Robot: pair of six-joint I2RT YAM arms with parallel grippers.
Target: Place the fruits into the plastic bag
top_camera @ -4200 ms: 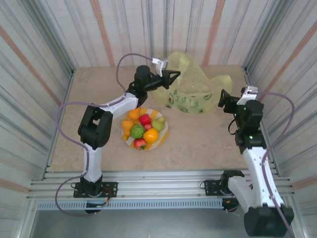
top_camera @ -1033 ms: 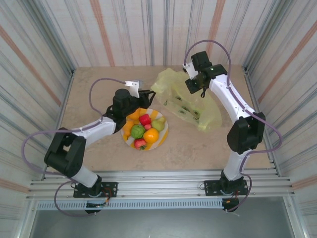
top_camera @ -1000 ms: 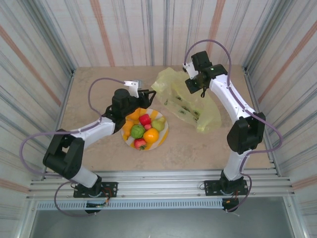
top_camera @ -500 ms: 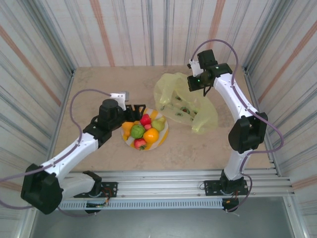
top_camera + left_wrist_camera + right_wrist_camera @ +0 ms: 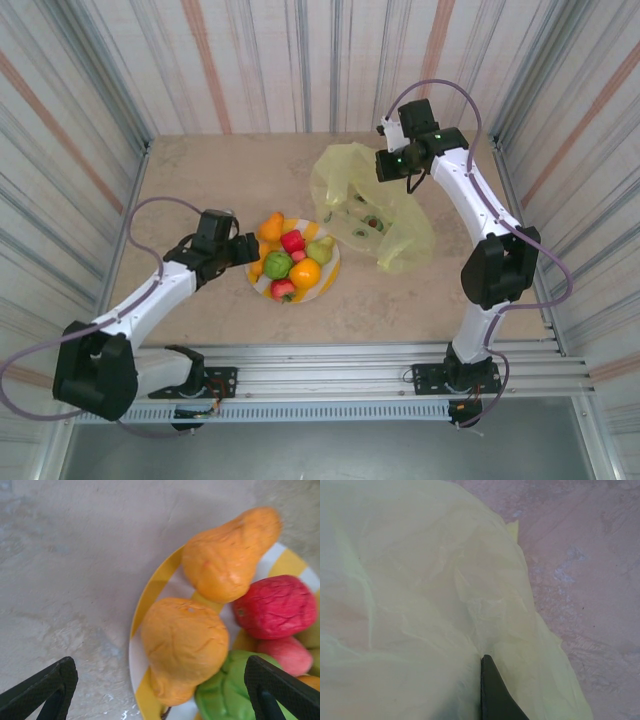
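Progress: basically zero so far, by my read. All the fruits (image 5: 290, 258) sat piled on the plate (image 5: 150, 596) near the middle of the tabletop (image 5: 200, 180), none visibly in the plastic bag (image 5: 400, 225). The dark spots showing through the film looked like its avocado prints, not cargo. Bag was toward the far right of the tabletop, just beside the plate's far-right rim, top raised and mouth gaping toward the plate. Right tool (image 5: 382, 170) was fully closed, pinching the bag's upper edge and holding it up; its wrist view had crinkled film draped over one dark finger. Left tool (image 5: 159, 662) was spread wide and empty, hovering at the plate's left side. Its jaws straddled an orange pear-shaped fruit (image 5: 185, 642) without touching it, as far as I could tell. Left to do: every pick and drop. Materials: fruits were matte and foam-like with faintly wrinkled skins, including a second orange pear shape (image 5: 227, 555), a red one (image 5: 277, 605) with a creased surface and a lumpy green one (image 5: 227, 695). All rounded, likely to roll. Plate was round, smooth, yellow-and-white striped. Bag was thin, translucent yellow-green, crinkly and floppy, so it'd likely collapse if released. Tabletop was matte, mottled beige, stone-look.
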